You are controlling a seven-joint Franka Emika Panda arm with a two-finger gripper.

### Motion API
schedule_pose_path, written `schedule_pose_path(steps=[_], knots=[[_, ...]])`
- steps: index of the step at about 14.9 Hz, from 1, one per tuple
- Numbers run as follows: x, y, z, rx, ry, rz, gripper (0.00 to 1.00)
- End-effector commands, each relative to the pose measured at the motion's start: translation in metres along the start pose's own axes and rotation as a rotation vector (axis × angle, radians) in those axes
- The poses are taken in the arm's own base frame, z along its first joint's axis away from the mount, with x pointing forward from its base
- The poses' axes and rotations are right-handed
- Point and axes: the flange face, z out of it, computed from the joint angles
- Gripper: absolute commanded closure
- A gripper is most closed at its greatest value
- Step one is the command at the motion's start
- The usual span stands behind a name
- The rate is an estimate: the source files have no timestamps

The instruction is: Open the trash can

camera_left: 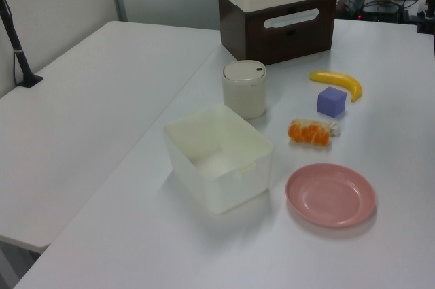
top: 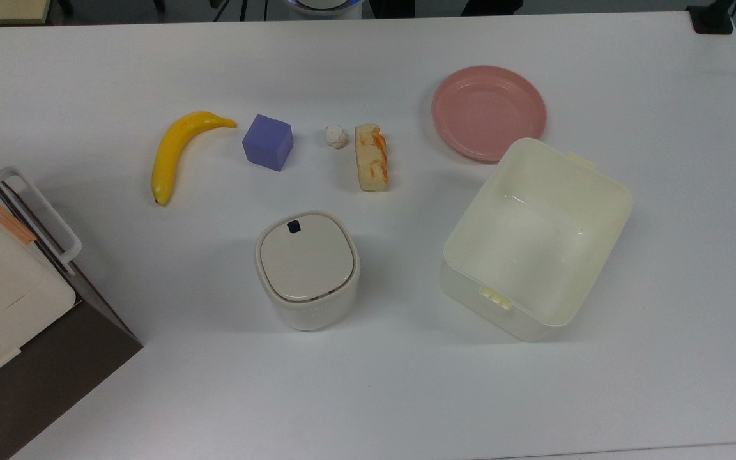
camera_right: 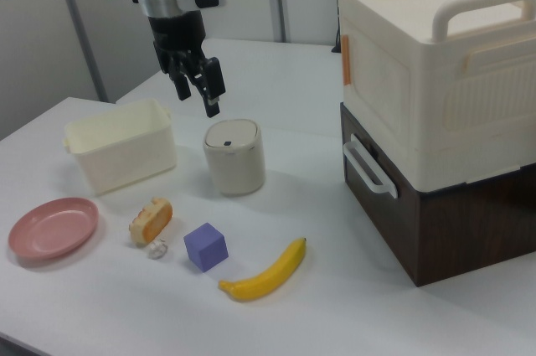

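Gripper (camera_right: 198, 90) hangs in the air in the right view, fingers pointing down and tilted toward the right view's right, with a gap showing between them, so I read it as spread wide and holding nothing; it sits higher than the trash can (camera_right: 234, 157) and a little toward the right view's left of it, apart from the lid.

Lid (camera_right: 232, 132) lies flat and closed on the bin; its small black button (camera_right: 225, 142) sits near the lid edge that faces the food items, on the side toward the right view's left; in the top view the same button (top: 293, 226) lies at the lid's upper-left, toward the purple cube (top: 268, 142) and banana (top: 178, 150). That is the relation to settle: the button lies below the fingertips and farther from the camera in the right view, so I judge a descent with a large sideways shift should reach it.

Cream tub (camera_right: 121, 155) stands near the bin on the right view's left; the stacked drawer unit (camera_right: 440, 113) stands well apart on the right view's right.
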Motion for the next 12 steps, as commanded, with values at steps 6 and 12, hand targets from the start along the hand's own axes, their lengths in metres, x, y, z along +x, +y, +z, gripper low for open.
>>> schedule_pose_path(steps=[6, 12], knots=[[0.014, -0.070, 0.055, -0.135, -0.063, -0.206, 1.00], [0.055, -0.105, 0.114, -0.168, 0.051, -0.202, 1.00]])
